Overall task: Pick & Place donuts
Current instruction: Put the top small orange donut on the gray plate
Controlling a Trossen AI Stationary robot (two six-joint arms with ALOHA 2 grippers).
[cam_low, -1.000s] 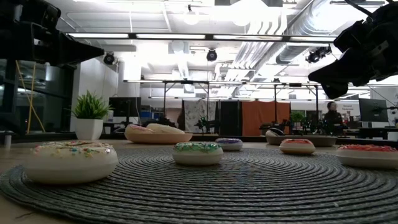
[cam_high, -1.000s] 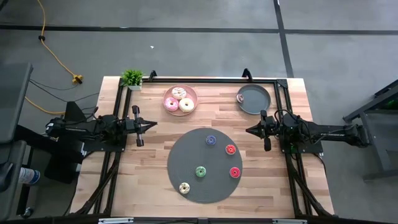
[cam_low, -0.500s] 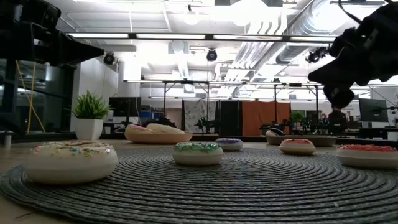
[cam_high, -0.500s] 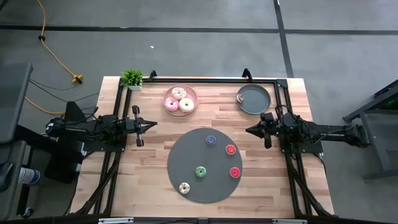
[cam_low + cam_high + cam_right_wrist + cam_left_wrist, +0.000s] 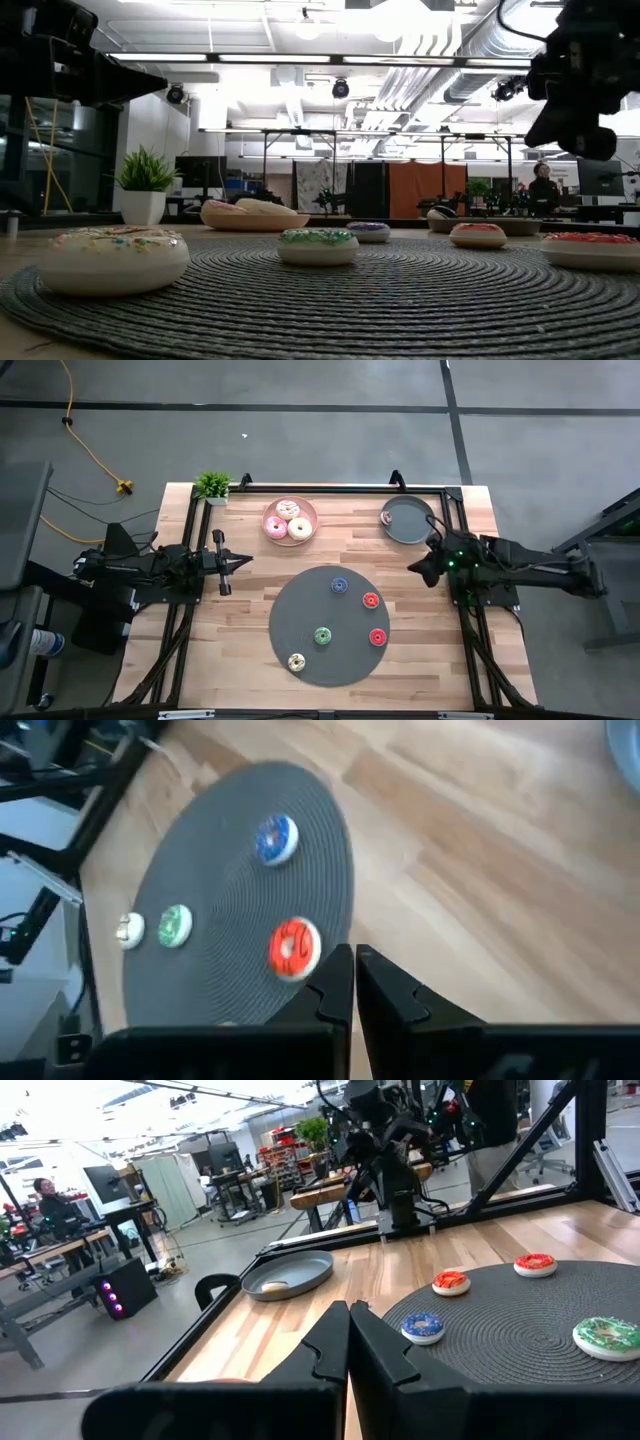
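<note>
Grey mat (image 5: 330, 625): five donuts (image 5: 371, 600) waiting.
Right pincer (image 5: 414, 568): together, empty, at mat's two o'clock.
Left pincer (image 5: 246, 560): together, idle.
Risk: descending unopened, it shoves a donut aside.

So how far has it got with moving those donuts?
Three big donuts sit on the pink plate, one small donut on the grey plate. Both the right gripper and left gripper are shut and empty. Five small donuts wait on the dark mat.
</note>
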